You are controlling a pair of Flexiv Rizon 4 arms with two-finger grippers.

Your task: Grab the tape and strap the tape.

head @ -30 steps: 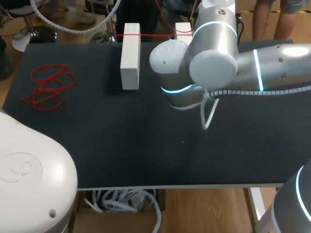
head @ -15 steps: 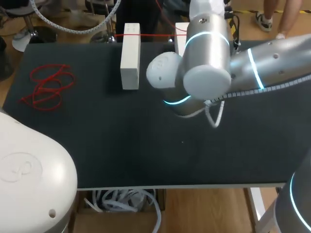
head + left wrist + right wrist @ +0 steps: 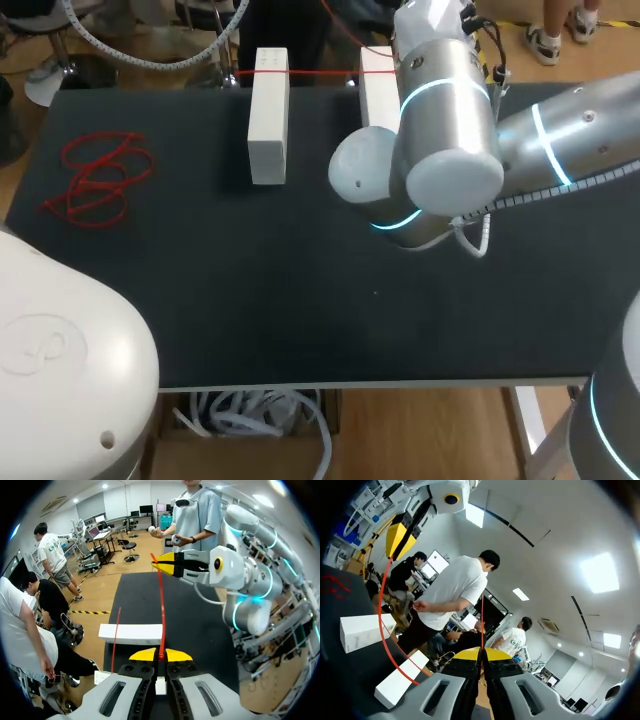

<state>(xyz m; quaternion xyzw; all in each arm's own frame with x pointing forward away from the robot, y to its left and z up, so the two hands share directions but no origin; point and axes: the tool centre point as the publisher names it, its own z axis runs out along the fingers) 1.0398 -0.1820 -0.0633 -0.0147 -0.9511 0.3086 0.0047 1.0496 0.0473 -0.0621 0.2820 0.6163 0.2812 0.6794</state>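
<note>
A red tape (image 3: 161,611) runs taut from my left gripper (image 3: 161,655), which is shut on it, ahead to my right gripper (image 3: 167,566). In the right wrist view my right gripper (image 3: 481,653) is shut on a thin red strand (image 3: 482,622). The left gripper's yellow tips (image 3: 397,537) show ahead of it. From them the tape (image 3: 382,625) curves down toward a white block (image 3: 399,681). In the head view the tape (image 3: 262,73) crosses the two white blocks (image 3: 268,115) (image 3: 377,88) at the table's far edge. Both grippers are hidden there.
A loose tangle of red tape (image 3: 98,180) lies at the table's far left. My right arm (image 3: 445,140) hangs over the middle right of the black table (image 3: 250,290). A second white block (image 3: 362,630) lies beside the first one.
My right arm's elbow has swung right and nearer, uncovering more of the right-hand white block. The blocks and the red tangle have not moved.
</note>
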